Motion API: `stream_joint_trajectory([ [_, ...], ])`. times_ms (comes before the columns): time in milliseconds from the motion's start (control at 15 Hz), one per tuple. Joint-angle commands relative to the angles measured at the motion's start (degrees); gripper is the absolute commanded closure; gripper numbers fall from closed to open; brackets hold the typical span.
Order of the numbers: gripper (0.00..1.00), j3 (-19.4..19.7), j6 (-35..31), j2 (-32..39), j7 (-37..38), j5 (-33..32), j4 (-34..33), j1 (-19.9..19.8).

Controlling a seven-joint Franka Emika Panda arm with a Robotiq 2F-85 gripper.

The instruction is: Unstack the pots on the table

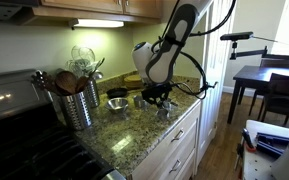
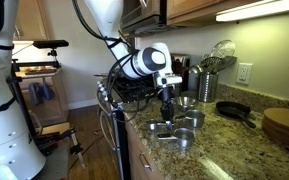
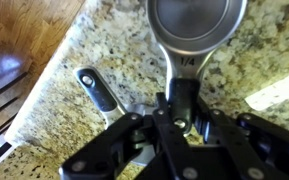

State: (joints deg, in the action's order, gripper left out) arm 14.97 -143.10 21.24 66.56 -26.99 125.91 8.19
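Observation:
In the wrist view a small shiny steel measuring cup [image 3: 196, 22] lies on the speckled granite table [image 3: 84, 50], its black-tipped handle [image 3: 181, 95] running down between my fingers. My gripper [image 3: 181, 112] is shut on that handle. A second measuring cup shows only partly under my left finger, with its black handle [image 3: 96, 90] pointing up-left. In an exterior view several small measuring cups [image 2: 192, 120] sit near the counter's front edge, and my gripper [image 2: 167, 110] is low among them. In an exterior view the gripper [image 1: 160, 100] is also down at the counter, hiding part of the measuring cups.
A tall perforated utensil holder [image 1: 79, 105] and a steel bowl [image 1: 117, 103] stand behind the measuring cups. A black pan [image 2: 234, 112] and a round wooden board [image 2: 284, 125] lie further along. The stove [image 1: 24, 150] is beside them. The counter edge drops to the wood floor [image 3: 14, 40].

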Motion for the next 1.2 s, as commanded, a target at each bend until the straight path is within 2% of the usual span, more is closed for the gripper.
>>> stream_joint_trajectory([
  [0, 0.49, -0.32, -1.63, 0.15, 1.17, -0.39, 0.33, -0.78],
  [200, 0.38, -0.20, -1.59, 0.05, 1.14, -0.41, 0.48, -0.70],
  [533, 0.05, 0.37, -0.91, -1.58, 1.61, -1.19, 1.40, -0.38],
  [600, 0.02, 0.55, -0.70, -2.00, 1.72, -1.36, 1.56, -0.34],
  [867, 0.00, 1.06, 0.35, -4.27, 1.12, -1.78, 2.25, -0.48],
  [1133, 0.00, -2.00, -3.16, -7.81, -10.44, 0.94, 4.58, -3.53],
])
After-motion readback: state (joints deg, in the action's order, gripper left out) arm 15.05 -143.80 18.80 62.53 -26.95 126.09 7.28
